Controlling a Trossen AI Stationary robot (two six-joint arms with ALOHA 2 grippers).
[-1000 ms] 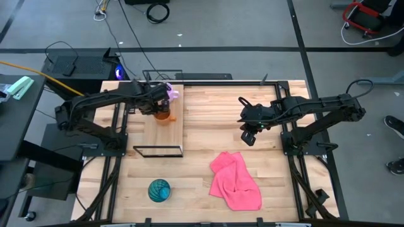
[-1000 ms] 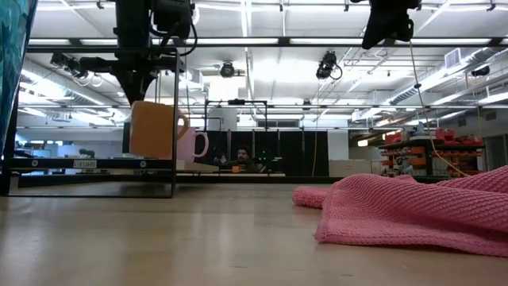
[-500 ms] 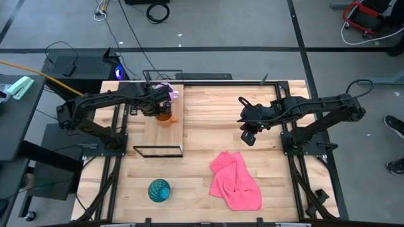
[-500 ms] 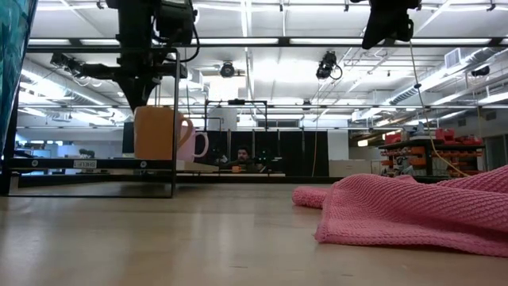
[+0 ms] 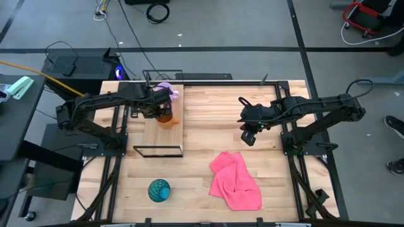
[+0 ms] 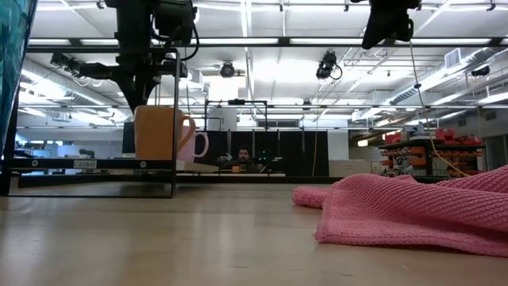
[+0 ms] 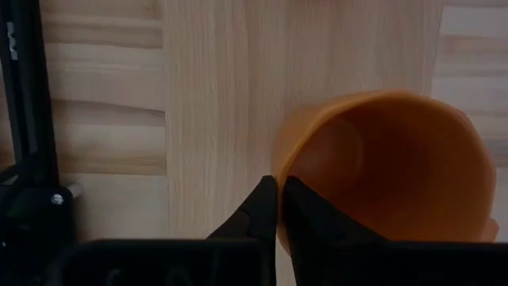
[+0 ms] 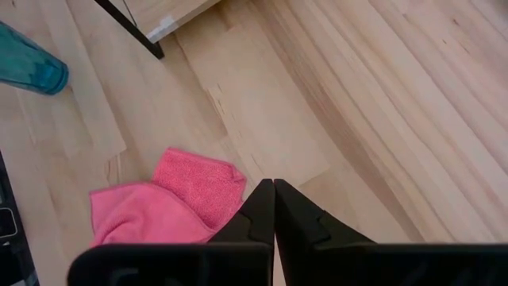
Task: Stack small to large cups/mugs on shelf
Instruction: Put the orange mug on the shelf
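Note:
An orange mug [image 5: 165,117] stands upright on the light-wood shelf board [image 5: 158,135], and my left gripper [image 5: 160,108] is shut on it from above. A pale purple mug [image 5: 169,91] stands on the shelf just beyond it, toward the far edge; in the low view the purple mug [image 6: 195,147] shows behind the orange mug [image 6: 155,132]. A teal patterned cup [image 5: 159,190] stands on the table near the front edge. My right gripper [image 5: 248,137] is shut and empty, raised above the table's right half. My left gripper pinches the orange mug's wall at the rim [image 7: 277,168], one finger [image 7: 309,216] inside the mug and one finger [image 7: 255,213] outside. The fingers come from above, pointing down. The mug is upright with its base on the shelf board [image 6: 95,164].
A pink cloth [image 5: 235,181] lies crumpled on the table at the front right, large in the low view [image 6: 413,208]. The shelf's thin black frame [image 5: 157,151] borders the board. Bare wooden tabletop [image 5: 214,113] lies between the shelf and my right arm.
My left gripper has gone down a little with the orange mug. The mug hung tilted just above the shelf board and now stands upright on it, next to the purple mug. The gripper stays shut on the rim.

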